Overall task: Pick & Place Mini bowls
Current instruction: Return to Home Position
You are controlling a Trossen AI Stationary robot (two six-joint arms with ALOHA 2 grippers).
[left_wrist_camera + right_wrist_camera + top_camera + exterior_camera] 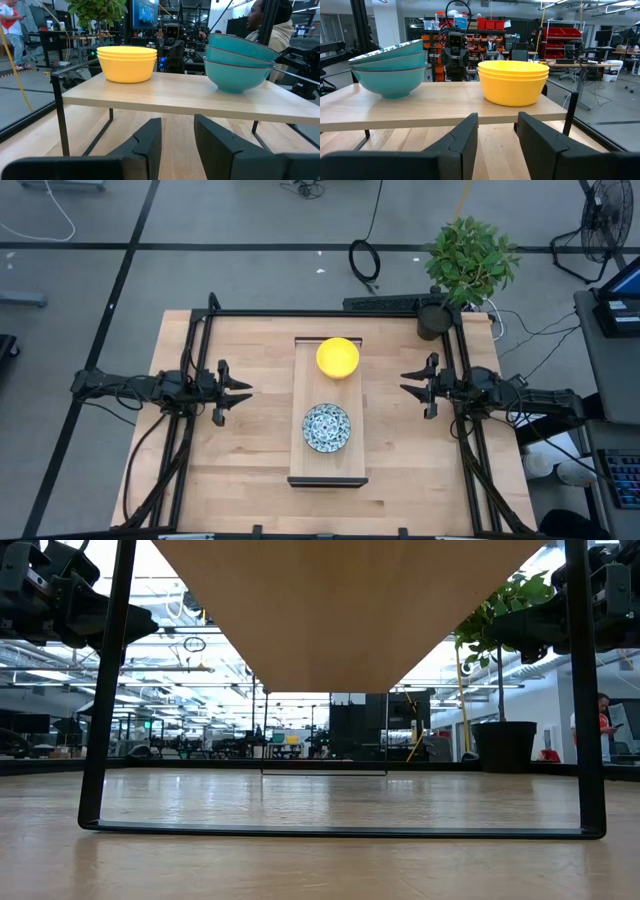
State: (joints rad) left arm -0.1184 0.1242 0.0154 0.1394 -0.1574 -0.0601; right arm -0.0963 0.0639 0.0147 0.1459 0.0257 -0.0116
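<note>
Two grippers hang above the table, one on each side of the shelf. The left gripper (246,393) has its fingers spread apart and holds nothing. The right gripper (404,383) is spread the same way and is empty too. In each wrist view you can see bare wood through the gap between the two dark fingers (150,140).

Both grippers point at the long sides of the wooden shelf (300,400). Neither one touches it. A wide strip of bare table (250,470) lies between each gripper and the shelf edge.

The shelf stands on thin dark legs (100,690), with open room under it from side to side.

Two stacks sit on the shelf, well apart, with bare wood between them. The yellow mini bowls (338,357) sit near the shelf end closest to the plant (470,255), just beside that end's edge. The blue patterned mini bowls (327,427) sit closer to the other end, with some wood left before that edge.

Count them in the wrist views: three yellow bowls nested together, three blue ones nested together. Six bowls in all.
</note>
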